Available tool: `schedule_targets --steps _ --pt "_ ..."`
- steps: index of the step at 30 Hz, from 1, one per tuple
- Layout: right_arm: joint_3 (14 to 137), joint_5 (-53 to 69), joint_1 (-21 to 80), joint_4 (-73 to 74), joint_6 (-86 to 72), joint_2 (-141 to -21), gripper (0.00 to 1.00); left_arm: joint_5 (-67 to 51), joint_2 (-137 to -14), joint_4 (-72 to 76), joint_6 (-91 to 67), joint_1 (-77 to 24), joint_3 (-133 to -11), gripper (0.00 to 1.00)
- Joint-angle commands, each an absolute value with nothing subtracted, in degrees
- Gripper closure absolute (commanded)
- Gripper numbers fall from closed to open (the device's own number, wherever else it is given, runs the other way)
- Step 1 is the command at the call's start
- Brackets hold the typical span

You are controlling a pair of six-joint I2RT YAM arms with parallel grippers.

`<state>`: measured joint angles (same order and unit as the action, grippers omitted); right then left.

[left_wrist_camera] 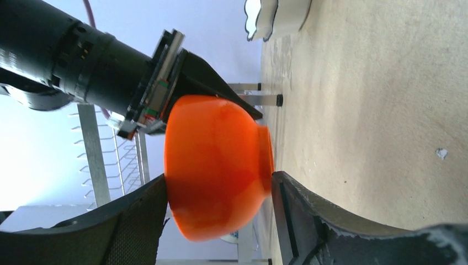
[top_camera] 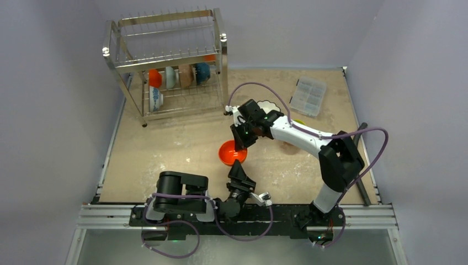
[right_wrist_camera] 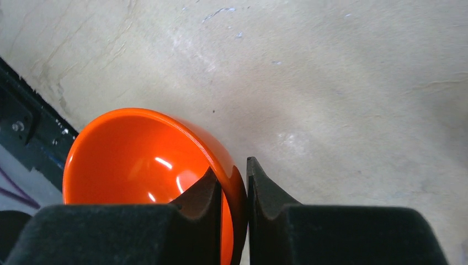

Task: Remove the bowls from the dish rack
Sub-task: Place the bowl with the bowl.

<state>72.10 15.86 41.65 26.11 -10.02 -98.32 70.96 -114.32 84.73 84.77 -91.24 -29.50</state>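
An orange bowl [top_camera: 229, 154] [left_wrist_camera: 215, 160] [right_wrist_camera: 138, 160] is at the middle of the table, mouth up and tilted. My right gripper [top_camera: 241, 144] [right_wrist_camera: 234, 171] is shut on its rim, one finger inside and one outside. My left gripper [top_camera: 238, 168] [left_wrist_camera: 221, 182] spans the same bowl, one finger against the rim and the other against the foot. The dish rack [top_camera: 165, 55] stands at the far left. Its lower tier holds an orange bowl [top_camera: 155, 78], a pale one [top_camera: 170, 77], a tan one [top_camera: 186, 75], a teal one [top_camera: 202, 72] and a blue-patterned one [top_camera: 155, 99].
A white scalloped bowl [top_camera: 269, 105] [left_wrist_camera: 262, 16] sits on the table behind the right wrist. A yellow-green bowl [top_camera: 298, 122] shows partly behind the right arm. A clear compartment box [top_camera: 308, 96] lies at the far right. A black bar [top_camera: 362, 165] runs along the right edge.
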Motion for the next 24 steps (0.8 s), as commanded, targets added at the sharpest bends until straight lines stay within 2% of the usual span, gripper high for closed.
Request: schedule_targets --steps 1,10,18,21,24 --pt "75.2 9.5 41.0 23.6 -12.6 -93.5 1.0 75.5 -113.4 101.9 80.5 -91.1 -28.3 0.32" --pt "73.9 0.2 40.5 19.7 -16.4 -88.4 1.0 76.6 -110.8 101.9 76.4 -91.1 -26.6 0.17" --pt "70.5 -7.6 37.1 17.2 -19.0 -81.9 1.0 77.8 -109.0 99.1 71.8 -89.8 -25.5 0.09" --pt "68.8 -7.9 34.3 16.8 -19.5 -79.4 1.0 77.2 -105.6 90.9 65.4 -89.0 -25.2 0.09" --pt "66.5 -7.6 31.0 16.7 -20.0 -76.9 1.0 75.0 -98.8 73.7 52.1 -87.8 -25.5 0.09"
